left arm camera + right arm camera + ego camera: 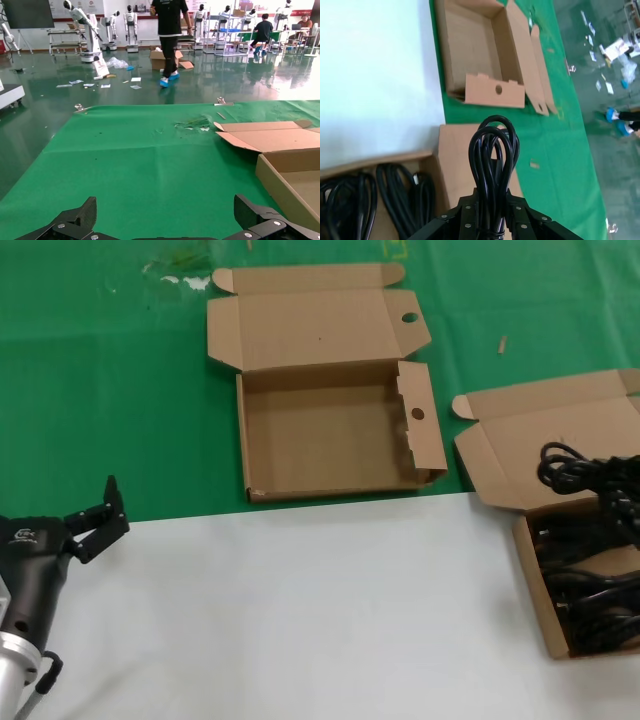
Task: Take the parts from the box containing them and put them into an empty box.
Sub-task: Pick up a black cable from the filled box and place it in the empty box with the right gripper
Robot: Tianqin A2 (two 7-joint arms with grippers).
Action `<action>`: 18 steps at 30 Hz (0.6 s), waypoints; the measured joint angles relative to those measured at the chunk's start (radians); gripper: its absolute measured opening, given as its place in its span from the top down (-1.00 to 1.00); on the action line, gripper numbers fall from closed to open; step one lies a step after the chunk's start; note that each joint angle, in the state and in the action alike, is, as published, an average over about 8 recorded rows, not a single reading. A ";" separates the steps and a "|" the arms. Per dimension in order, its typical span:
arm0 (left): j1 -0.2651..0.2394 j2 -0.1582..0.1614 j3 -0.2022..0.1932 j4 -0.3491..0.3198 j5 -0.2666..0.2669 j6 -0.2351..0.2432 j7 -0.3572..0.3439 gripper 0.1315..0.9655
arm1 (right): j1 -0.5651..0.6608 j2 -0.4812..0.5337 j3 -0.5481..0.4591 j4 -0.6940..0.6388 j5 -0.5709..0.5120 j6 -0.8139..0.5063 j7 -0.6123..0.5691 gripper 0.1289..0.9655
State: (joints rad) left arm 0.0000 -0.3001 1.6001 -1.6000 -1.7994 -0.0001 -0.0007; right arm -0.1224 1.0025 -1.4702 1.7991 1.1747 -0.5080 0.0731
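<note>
Gripping cord (492, 150), right gripper (492, 212); head view hides it.

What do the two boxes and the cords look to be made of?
Empty box and box containing them: brown corrugated cardboard, matte, with folded flaps and raw cut edges. Parts, one bundle held in the right tool: black cords, seemingly rubber or plastic jacketed, with a slight sheen.
</note>
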 joint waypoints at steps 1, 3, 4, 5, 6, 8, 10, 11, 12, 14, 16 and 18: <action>0.000 0.000 0.000 0.000 0.000 0.000 0.000 -1.00 | 0.007 -0.006 -0.003 0.008 -0.008 -0.006 0.003 0.78; 0.000 0.000 0.000 0.000 0.000 0.000 0.000 -1.00 | 0.019 -0.014 -0.008 0.019 -0.023 -0.016 0.006 0.78; 0.000 0.000 0.000 0.000 0.000 0.000 0.000 -1.00 | 0.022 -0.018 -0.008 0.024 -0.029 -0.021 0.008 0.78; 0.000 0.000 0.000 0.000 0.000 0.000 0.000 -1.00 | 0.024 -0.020 -0.006 0.028 -0.036 -0.026 0.009 0.78; 0.000 0.000 0.000 0.000 0.000 0.000 0.000 -1.00 | 0.024 -0.022 -0.003 0.032 -0.042 -0.030 0.010 0.78; 0.000 0.000 0.000 0.000 0.000 0.000 0.000 -1.00 | 0.016 -0.025 0.011 0.040 -0.051 -0.038 0.012 0.78; 0.000 0.000 0.000 0.000 0.000 0.000 0.000 -1.00 | 0.000 -0.027 0.035 0.049 -0.058 -0.044 0.014 0.78; 0.000 0.000 0.000 0.000 0.000 0.000 0.000 -1.00 | -0.010 -0.029 0.049 0.053 -0.061 -0.047 0.015 0.78; 0.000 0.000 0.000 0.000 0.000 0.000 0.000 -1.00 | -0.022 -0.030 0.065 0.059 -0.064 -0.050 0.017 0.78; 0.000 0.000 0.000 0.000 0.000 0.000 0.000 -1.00 | -0.044 -0.033 0.099 0.070 -0.069 -0.057 0.019 0.78; 0.000 0.000 0.000 0.000 0.000 0.000 0.000 -1.00 | -0.066 -0.037 0.135 0.085 -0.074 -0.065 0.022 0.78; 0.000 0.000 0.000 0.000 0.000 0.000 0.000 -1.00 | -0.088 -0.043 0.171 0.102 -0.077 -0.074 0.023 0.78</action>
State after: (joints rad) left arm 0.0000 -0.3000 1.6001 -1.6000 -1.7994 0.0000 -0.0006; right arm -0.2102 0.9599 -1.2990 1.9009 1.0981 -0.5820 0.0959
